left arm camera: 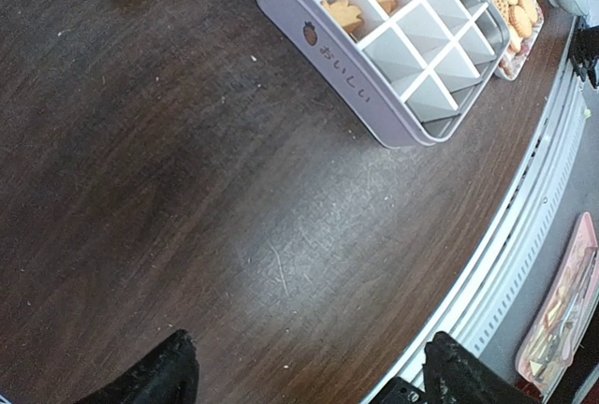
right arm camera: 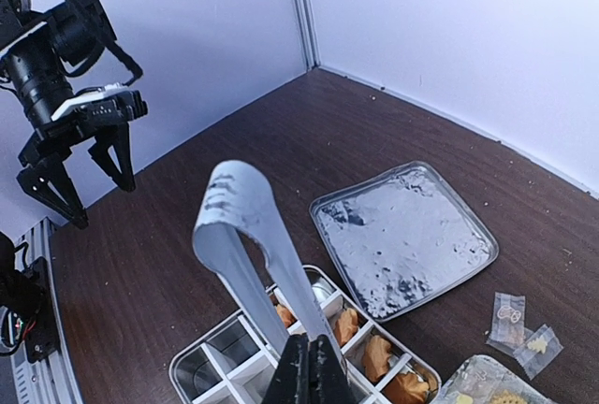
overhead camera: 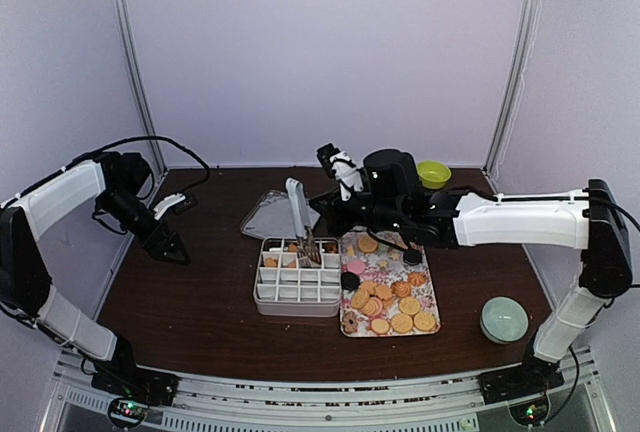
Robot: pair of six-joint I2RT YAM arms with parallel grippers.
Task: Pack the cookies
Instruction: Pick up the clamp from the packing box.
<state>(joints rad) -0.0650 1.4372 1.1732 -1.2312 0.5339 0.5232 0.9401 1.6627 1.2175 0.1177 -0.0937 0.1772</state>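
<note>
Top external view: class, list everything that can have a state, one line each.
Lilac rectangular divided box: open, most compartments empty.
Silver square lid: off, lying behind the box.
Metal tongs: open, upright.
Right gripper: shut, empty.
Left gripper: open, empty.
Floral rectangular tray: loaded with round cookies.

Dark brown wood-grain table (overhead camera: 200,292) sitting inside pale lavender walls (overhead camera: 320,52); metal corner posts (overhead camera: 130,62) rising at 11 and 1 o'clock; slotted aluminium rail (overhead camera: 330,407) running along 6 o'clock edge; soft even light falling.
</note>
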